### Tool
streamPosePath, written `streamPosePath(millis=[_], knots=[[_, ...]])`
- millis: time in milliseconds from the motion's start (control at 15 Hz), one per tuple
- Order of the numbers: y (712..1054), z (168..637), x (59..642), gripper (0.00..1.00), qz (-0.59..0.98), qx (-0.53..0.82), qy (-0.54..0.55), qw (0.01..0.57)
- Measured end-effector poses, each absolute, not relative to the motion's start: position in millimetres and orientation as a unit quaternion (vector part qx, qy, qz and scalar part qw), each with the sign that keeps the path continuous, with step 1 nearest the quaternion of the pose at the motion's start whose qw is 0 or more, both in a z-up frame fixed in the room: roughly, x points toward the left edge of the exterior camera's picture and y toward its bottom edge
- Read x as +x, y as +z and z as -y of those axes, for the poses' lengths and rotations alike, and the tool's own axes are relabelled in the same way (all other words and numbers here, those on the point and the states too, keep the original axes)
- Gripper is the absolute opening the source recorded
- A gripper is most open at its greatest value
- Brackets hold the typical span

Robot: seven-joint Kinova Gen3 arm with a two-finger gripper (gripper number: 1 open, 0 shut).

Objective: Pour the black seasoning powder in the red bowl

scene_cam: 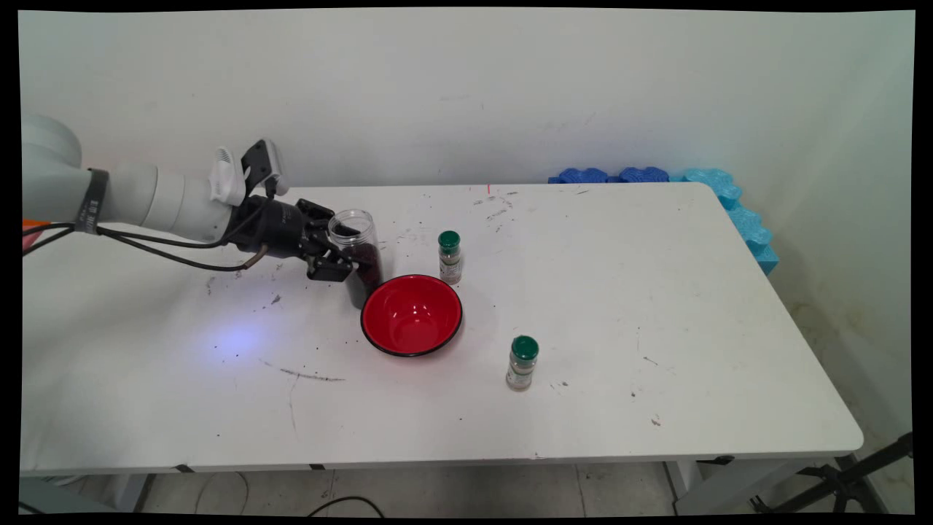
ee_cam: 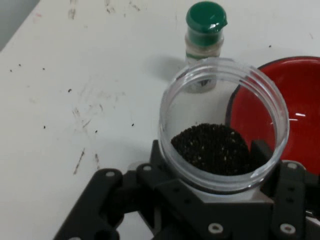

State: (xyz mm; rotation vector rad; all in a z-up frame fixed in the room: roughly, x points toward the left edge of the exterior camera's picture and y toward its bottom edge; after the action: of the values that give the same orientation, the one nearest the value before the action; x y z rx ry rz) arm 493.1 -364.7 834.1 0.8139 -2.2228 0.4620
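The black tool (scene_cam: 337,257) reaches in from the left, roughly level, and its two fingers are closed around a clear, lidless jar (scene_cam: 357,251), gripping it at about mid-height. In the hand view the tool (ee_cam: 215,165) hugs the jar (ee_cam: 222,125) from both sides, and the open mouth shows a heap of dark granules (ee_cam: 210,147) in the bottom. Whether the jar's base rests on the tabletop (scene_cam: 656,292) or hangs just above it, I cannot tell.

Just to the right of the jar, and a little nearer, sits a red bowl (scene_cam: 412,314) with a black rim; its edge hides the jar's foot. In the hand view the bowl (ee_cam: 295,105) shows behind the jar's right wall.

Beyond the bowl, on its far side, stands a small upright bottle with a green cap (scene_cam: 450,257), seen in the hand view straight past the jar's mouth (ee_cam: 205,32). A second green-capped bottle (scene_cam: 522,362) stands upright nearer and to the right of the bowl.

Blue foam pieces (scene_cam: 729,200) lie along the far right corner of the tabletop.
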Motion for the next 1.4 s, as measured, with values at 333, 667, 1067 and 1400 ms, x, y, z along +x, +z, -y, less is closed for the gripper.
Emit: streamPosePath(millis=[333,667,1067,1400], knots=[[837,366,495,0.00,0.863,0.311,0.185,0.354],[855,356,510,0.00,0.865,0.315,0.191,0.341],[896,318,534,0.00,0.876,0.313,0.176,0.324],[935,276,540,0.00,0.889,0.297,0.135,0.321]])
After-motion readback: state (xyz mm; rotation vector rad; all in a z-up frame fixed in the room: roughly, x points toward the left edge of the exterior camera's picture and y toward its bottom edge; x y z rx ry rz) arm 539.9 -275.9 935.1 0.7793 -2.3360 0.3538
